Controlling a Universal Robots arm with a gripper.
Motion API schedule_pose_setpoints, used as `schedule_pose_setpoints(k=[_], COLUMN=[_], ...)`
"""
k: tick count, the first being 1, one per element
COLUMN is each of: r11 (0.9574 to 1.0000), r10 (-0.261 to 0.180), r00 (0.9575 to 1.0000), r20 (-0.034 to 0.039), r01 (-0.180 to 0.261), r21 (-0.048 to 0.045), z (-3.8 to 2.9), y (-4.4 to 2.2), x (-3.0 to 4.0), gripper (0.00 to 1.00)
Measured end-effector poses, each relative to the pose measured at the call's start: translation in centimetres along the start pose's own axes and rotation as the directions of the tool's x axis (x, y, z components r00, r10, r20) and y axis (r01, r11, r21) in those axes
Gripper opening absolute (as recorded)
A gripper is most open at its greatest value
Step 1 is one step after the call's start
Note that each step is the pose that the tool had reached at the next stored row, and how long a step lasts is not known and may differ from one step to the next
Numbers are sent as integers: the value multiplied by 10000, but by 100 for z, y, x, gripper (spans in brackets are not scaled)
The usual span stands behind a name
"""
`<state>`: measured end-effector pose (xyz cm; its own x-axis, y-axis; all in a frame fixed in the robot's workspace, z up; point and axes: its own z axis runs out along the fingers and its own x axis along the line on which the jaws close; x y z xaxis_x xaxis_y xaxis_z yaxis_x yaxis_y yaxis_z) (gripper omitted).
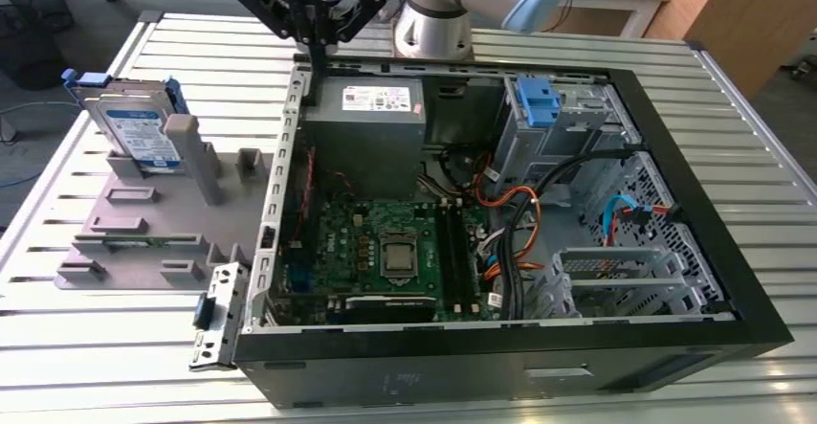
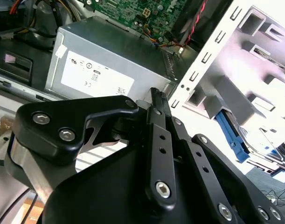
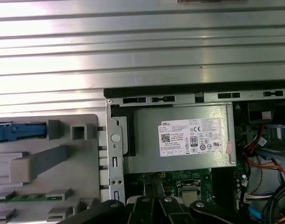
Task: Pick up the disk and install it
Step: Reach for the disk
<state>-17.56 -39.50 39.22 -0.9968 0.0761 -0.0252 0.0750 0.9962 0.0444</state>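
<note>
The disk stands on edge in the grey holder at the exterior view's left, its white and blue label facing out and a blue carrier frame round it. The frame's blue edge also shows in the first wrist view. My gripper hangs above the back left corner of the open computer case, to the right of the disk and well apart from it. In the second wrist view its black fingers lie pressed together, shut on nothing.
Just below the gripper sits the grey power-supply box with a white sticker. A grey drive cage with a blue latch tab stands at the case's back right. The green motherboard and cables fill the case floor. A slatted metal table carries everything.
</note>
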Motion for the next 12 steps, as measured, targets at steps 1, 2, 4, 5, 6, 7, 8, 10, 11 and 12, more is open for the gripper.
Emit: schedule_pose_setpoints(k=[1,2,4,5,6,7,8,10,11,12], r11=[10000,10000,10000,10000,10000,10000,10000,10000,10000,10000], r10=[0,1,1,2,1,1,1,0,1,2], r00=[10000,10000,10000,10000,10000,10000,10000,10000,10000,10000], r20=[-1,-1,-1,-1,-1,-1,0,0,-1,0], r01=[0,-1,-1,-2,-1,-1,-1,0,-1,-2], r21=[0,1,1,1,1,0,0,0,1,1], z=[0,0,0,0,0,0,0,0,0,0], y=[1,2,4,6,7,7,8,10,11,12], x=[19,38,77,96,116,134,151,186,203,220], gripper=[11,11,11,11,11,11,11,11,11,11])
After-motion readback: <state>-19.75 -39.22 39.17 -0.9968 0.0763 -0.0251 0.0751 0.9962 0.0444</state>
